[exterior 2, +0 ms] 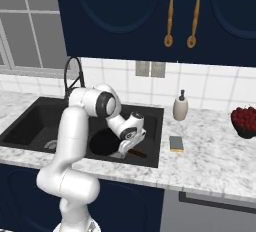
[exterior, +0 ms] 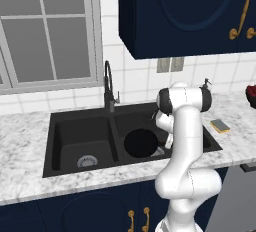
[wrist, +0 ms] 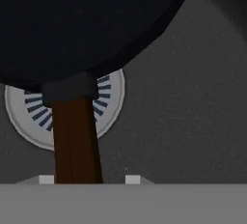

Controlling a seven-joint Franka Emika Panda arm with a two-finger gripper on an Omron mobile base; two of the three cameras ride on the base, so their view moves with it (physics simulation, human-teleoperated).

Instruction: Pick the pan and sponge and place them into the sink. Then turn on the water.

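You had the pan (exterior: 141,143) down in the sink's (exterior: 65,121) right basin; hand (exterior 2: 125,151) straddled its handle, grip unclear. Sponge (exterior 2: 176,143) at 3 o'clock came next, I'd say.

Black pan (exterior: 140,143) with a dark-brown handle (wrist: 76,141), in a matte black sink (exterior: 80,121). Yellow sponge (exterior 2: 176,144), grey-green on top, on a white-and-grey marbled bench (exterior 2: 215,161). Navy cabinets (exterior 2: 125,16) with gold handles (exterior 2: 170,13).
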